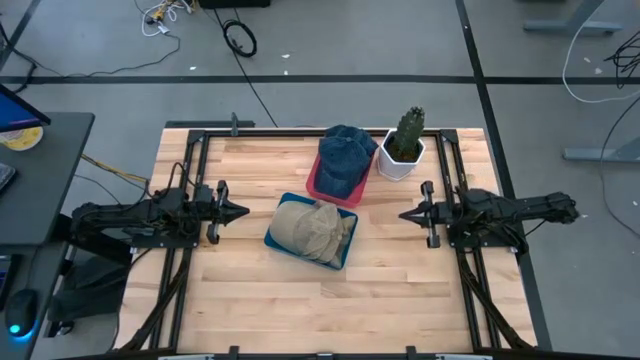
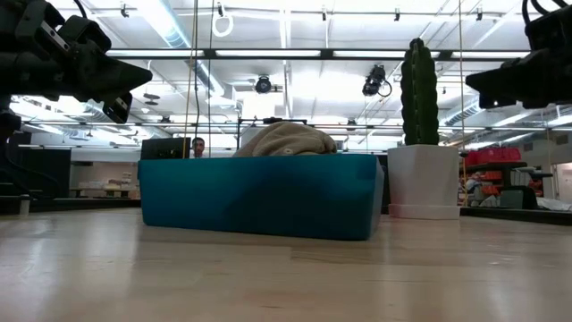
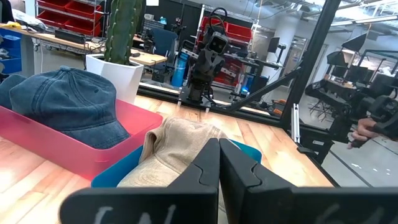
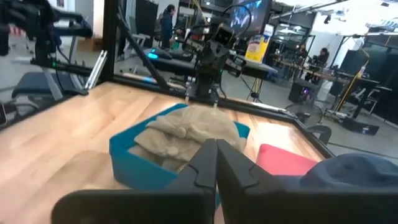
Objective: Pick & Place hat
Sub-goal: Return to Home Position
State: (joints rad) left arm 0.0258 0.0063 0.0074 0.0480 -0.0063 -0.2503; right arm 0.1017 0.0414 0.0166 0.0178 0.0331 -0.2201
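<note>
Pinched fully together, gripping nothing: left hand and right hand, raised at opposite sides of the pale wooden worktop, tips pointing inward. Between them, a crumpled tan cap heaped in a rectangular blue bin; domed denim cap in the red bin just behind.

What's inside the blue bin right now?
The blue bin holds a brown cap, mounded above the rim. It covers the bin's floor, so whether another cap lies underneath cannot be seen from any view.
</note>
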